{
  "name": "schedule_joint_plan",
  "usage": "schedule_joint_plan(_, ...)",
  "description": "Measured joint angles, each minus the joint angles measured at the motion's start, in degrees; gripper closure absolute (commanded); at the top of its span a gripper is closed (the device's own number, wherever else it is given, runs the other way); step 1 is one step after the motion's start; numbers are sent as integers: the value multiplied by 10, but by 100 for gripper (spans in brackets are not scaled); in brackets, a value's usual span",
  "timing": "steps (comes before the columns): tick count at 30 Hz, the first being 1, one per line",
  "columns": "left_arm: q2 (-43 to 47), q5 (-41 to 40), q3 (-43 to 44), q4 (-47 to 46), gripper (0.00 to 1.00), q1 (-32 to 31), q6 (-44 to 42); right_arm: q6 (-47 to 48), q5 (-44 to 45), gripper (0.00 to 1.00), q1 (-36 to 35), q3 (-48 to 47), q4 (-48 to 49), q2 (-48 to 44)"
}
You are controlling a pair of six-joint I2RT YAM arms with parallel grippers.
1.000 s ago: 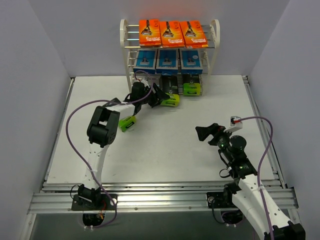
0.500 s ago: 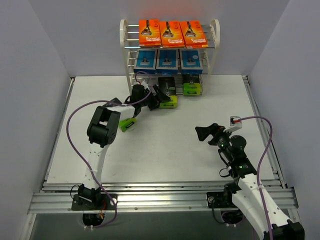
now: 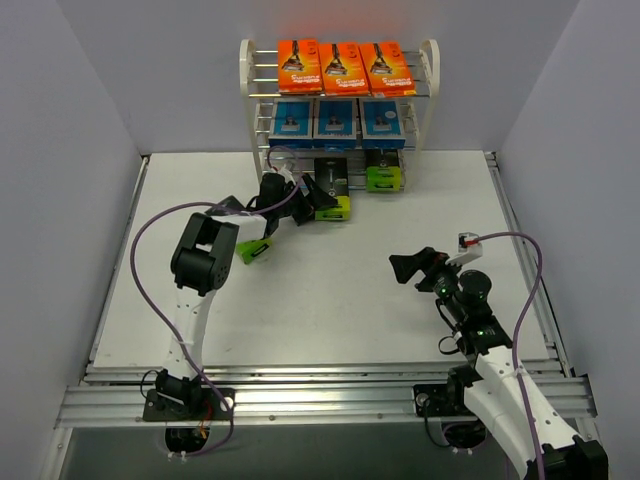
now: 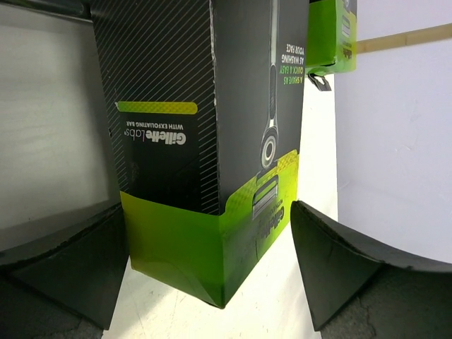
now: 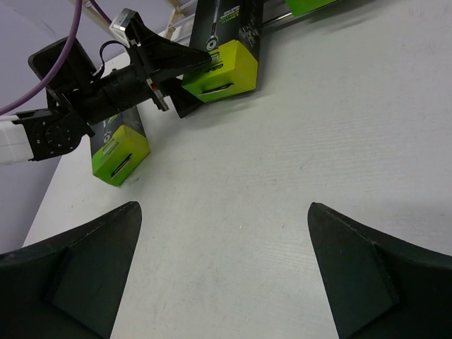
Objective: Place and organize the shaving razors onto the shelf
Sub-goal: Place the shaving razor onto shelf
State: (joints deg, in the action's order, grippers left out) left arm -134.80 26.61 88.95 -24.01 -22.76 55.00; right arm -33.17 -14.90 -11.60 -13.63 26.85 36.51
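Nearest, the right hand (image 3: 408, 268) hangs over the right half of the white surface (image 3: 330, 320), jaws spread wide and holding nothing. Its own camera shows only bare surface between its two fingers. A broad bare stretch runs from the near rail up towards the shelf (image 3: 243, 70), and the grey side walls stand well off the arms.

Further back on the left, a loose black-and-lime box (image 3: 255, 248) lies on the surface just beside the left arm. From above only its green end shows past the arm. The right wrist view also shows its black side.

Beyond it the left hand (image 3: 318, 198) reaches to the shelf's foot, jaws wide on either side of a Gillette Labs box (image 4: 212, 141). The left wrist view shows a plain gap between this box and the right finger. On the other side the box runs so close to the finger that contact cannot be told. Its lime end stands on the surface at the shelf's front edge, its black body reaching back under the middle tier.

Just to its right another black-and-lime box (image 3: 385, 175) sits in the bottom tier. Above, three blue packs (image 3: 334, 118) fill the middle tier side by side, and three orange cards (image 3: 344, 67) fill the top tier, close under the back wall
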Motion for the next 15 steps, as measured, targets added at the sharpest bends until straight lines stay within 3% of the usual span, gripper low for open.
schedule_joint_plan(8, 13, -5, -17, 9, 6, 0, -5, 0, -10, 0, 0, 1, 12, 11)
schedule_joint_plan(15, 35, -42, -17, 70, 6, -8, -36, -1, -16, 0, 0, 1, 20, 16)
